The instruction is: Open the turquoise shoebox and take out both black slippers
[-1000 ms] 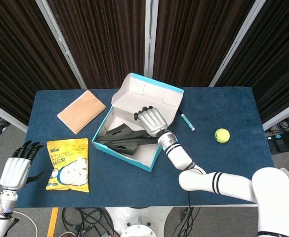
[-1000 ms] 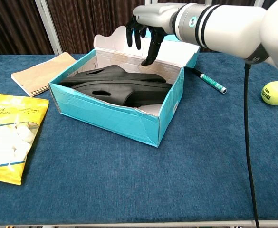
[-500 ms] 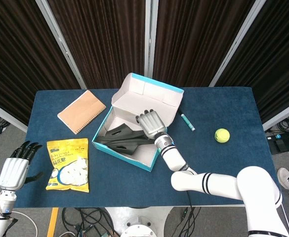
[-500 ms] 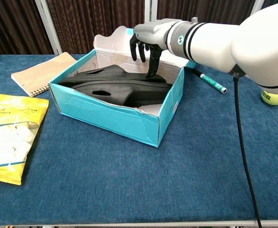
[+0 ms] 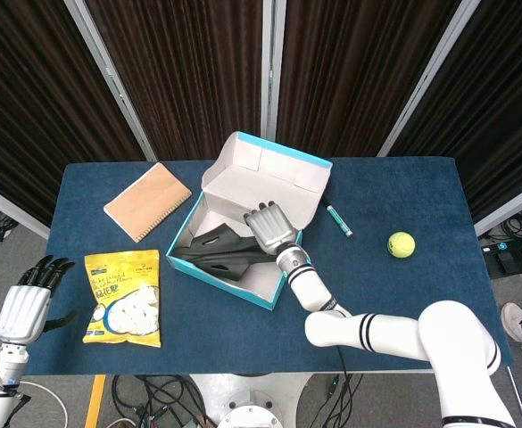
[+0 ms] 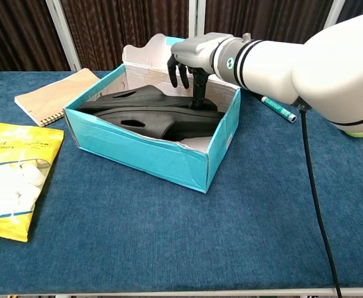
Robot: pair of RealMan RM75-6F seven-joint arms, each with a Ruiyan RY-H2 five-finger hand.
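Observation:
The turquoise shoebox (image 5: 271, 287) (image 6: 145, 151) stands mid-table with its lid (image 5: 265, 166) tipped back. Both black slippers (image 5: 212, 251) (image 6: 147, 113) lie inside it, side by side. My right hand (image 5: 269, 226) (image 6: 192, 58) hangs over the box's right end with its fingers spread and pointing down. One fingertip (image 6: 199, 101) reaches the heel end of the far slipper, and nothing is gripped. My left hand (image 5: 25, 307) hovers off the table's front left corner, fingers apart and empty; the chest view does not show it.
A tan spiral notebook (image 5: 147, 201) (image 6: 53, 95) lies left of the box. A yellow marshmallow bag (image 5: 124, 297) (image 6: 7, 179) sits front left. A teal pen (image 5: 338, 219) (image 6: 274, 107) lies right of the box, and a yellow tennis ball (image 5: 401, 244) further right.
My right hand has come down into the box's right end until a fingertip meets the far slipper. The left hand has barely moved.

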